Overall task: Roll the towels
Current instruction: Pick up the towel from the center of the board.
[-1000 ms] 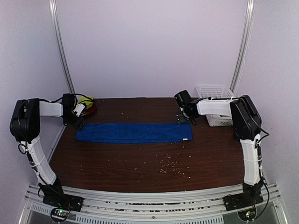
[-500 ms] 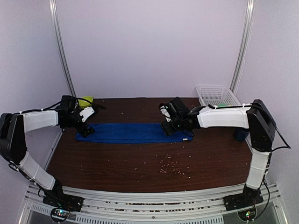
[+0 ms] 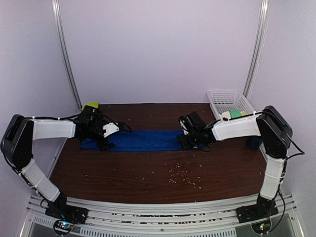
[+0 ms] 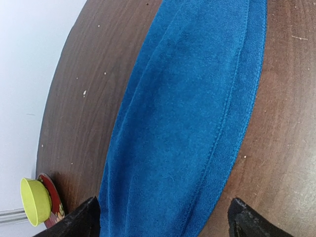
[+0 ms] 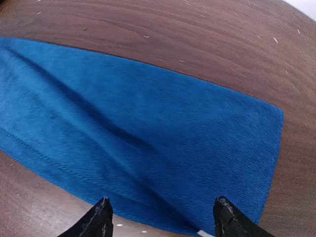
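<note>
Your left claw [image 4: 165, 220] wide open, empty, only its tips in frame, straddling the blue towel [image 4: 197, 113], whose end runs off the edge, right claw [image 5: 160, 217] less widely open, empty, near the other end, towel flat on the table [image 3: 148, 170], basket [image 3: 224, 98] contents unclear behind.

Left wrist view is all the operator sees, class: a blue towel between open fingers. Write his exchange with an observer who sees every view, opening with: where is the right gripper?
Observer: The right gripper is open at the towel's right end.
Operator: Does the towel lie flat there?
Observer: No, the right wrist view shows a long crease.
Operator: Anything beyond it?
Observer: A white basket at the table's far right corner.
</note>
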